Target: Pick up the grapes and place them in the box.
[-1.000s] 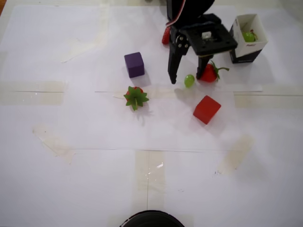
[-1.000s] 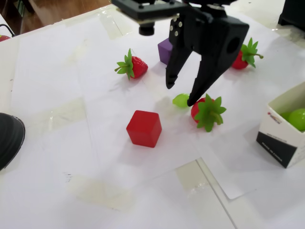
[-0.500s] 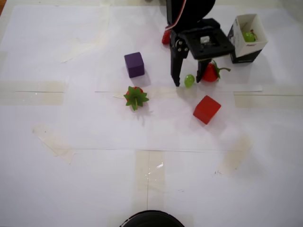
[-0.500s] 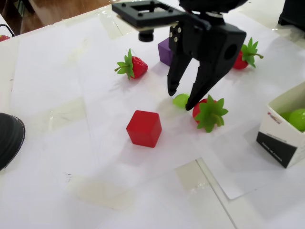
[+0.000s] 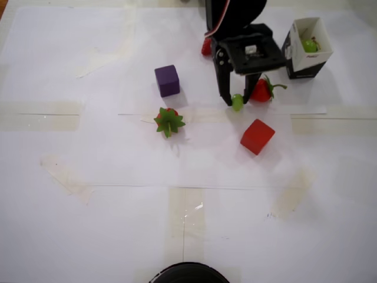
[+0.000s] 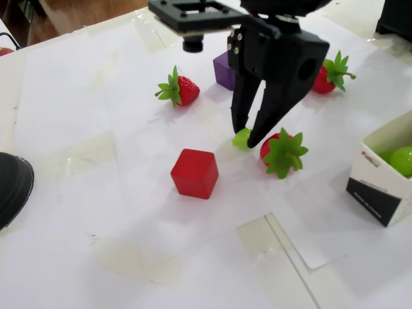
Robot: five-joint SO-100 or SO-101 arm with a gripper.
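Since a second ago, jaws narrowed from a wide straddle around the grape (image 6: 242, 137), now pinching or all but pinching it on the paper, full contact hard to confirm. Nearest in the fixed view: red cube (image 6: 194, 172). Then gripper (image 6: 245, 133) at the grape, a strawberry (image 6: 280, 150) just beside. Right of that, the box (image 6: 388, 174) with another grape (image 6: 403, 159) inside. Probably light, glossy, slippery, prone to roll; best squeezed across the short middle, gently.

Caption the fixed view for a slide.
Gripper jaws closing around a grape beside a strawberry; box already holds another.
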